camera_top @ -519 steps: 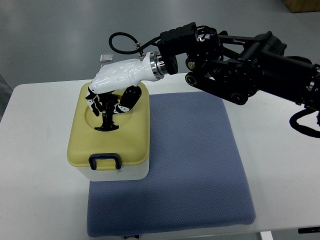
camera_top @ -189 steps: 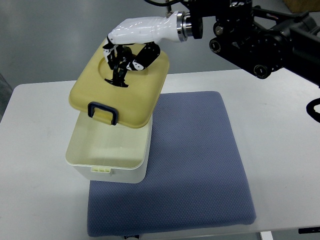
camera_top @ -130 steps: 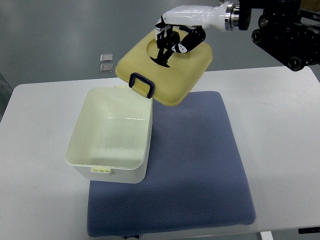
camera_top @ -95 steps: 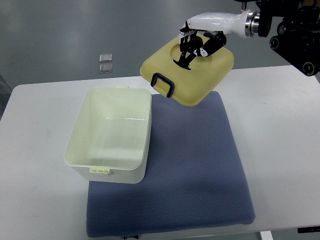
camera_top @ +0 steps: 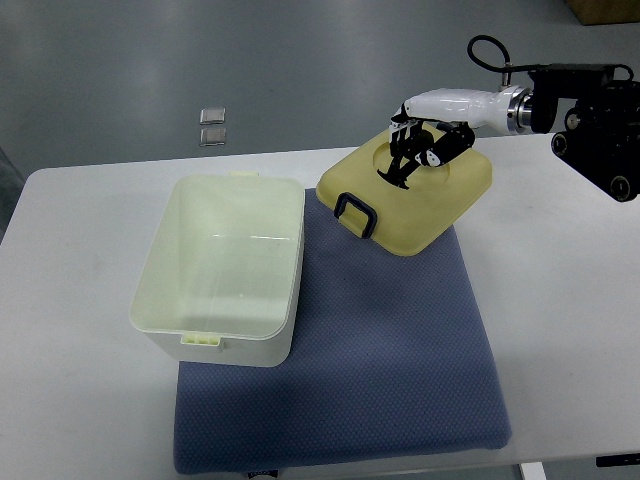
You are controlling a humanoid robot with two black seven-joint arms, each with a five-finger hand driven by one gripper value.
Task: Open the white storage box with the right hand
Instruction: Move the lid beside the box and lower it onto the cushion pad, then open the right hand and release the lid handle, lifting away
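**Lid off, carried to the far right of the mat**

One white rectangular plastic storage box (camera_top: 222, 268) stands open on the white table (camera_top: 70, 300), its near end on the left edge of the one blue-grey textured mat (camera_top: 390, 340). Its inside is bare and pale.

One pale yellow lid with a dark blue latch handle (camera_top: 410, 198) is held tilted over the mat's far right corner, latch pointing toward the box. The right hand (camera_top: 425, 135), white-shelled with black fingers (camera_top: 404, 152), has its fingers clenched around the black knob in the lid's round recess. Whether the lid's low edge touches the mat cannot be told.

Two small square grey tiles (camera_top: 212, 126) lie on the floor beyond the table, one just behind the other.

Compared with half a second ago, the lid is lower and further right, its near edge now over the mat. The arm has drawn back toward the right edge. The box has not moved.
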